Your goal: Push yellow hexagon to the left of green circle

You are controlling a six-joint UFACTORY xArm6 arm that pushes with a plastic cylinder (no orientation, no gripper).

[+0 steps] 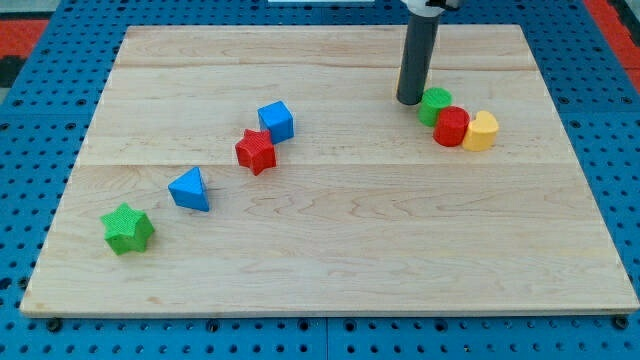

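The yellow hexagon [482, 131] sits at the view's right on the wooden board [330, 240]. It touches a red round block [451, 126] on its left. The green circle [435, 105] touches the red block's upper left. The three form a short row slanting down to the right. My tip [409, 100] rests on the board just left of the green circle, very close to it or touching it. The yellow hexagon lies to the right of the green circle, below it in the view.
A blue cube [276, 121] and a red star [256, 151] sit touching near the board's middle left. A blue triangle [190, 189] and a green star [127, 229] lie further toward the view's lower left.
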